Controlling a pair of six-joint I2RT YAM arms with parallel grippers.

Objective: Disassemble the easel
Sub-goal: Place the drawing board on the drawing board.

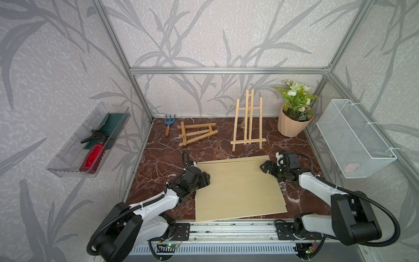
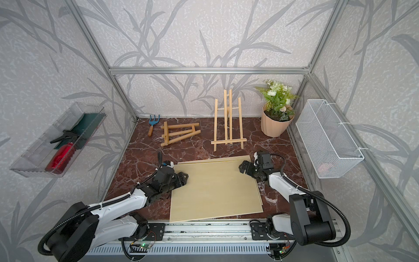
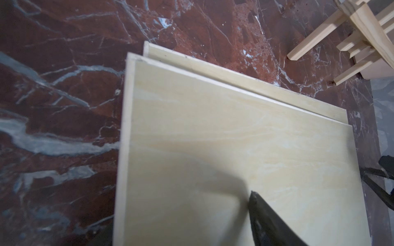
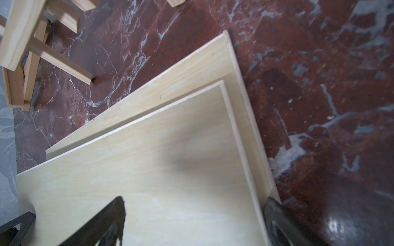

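While two boards [image 1: 238,188] lie stacked, left claw [image 1: 207,178] and right claw [image 1: 264,167] gape empty over their edges.

A robotics lab cell dressed as a home gardening corner is shown. A silver aluminium-profile frame [image 1: 229,70] is lined with grey leaf-patterned wallpaper panels [image 1: 204,34]. Two black-and-white robot arms [image 1: 158,203] are bolted to a metal rail [image 1: 231,233] along the red-brown marble tabletop's [image 1: 163,156] near edge. A peach-potted artificial plant [image 1: 292,127] is set in its far right corner.
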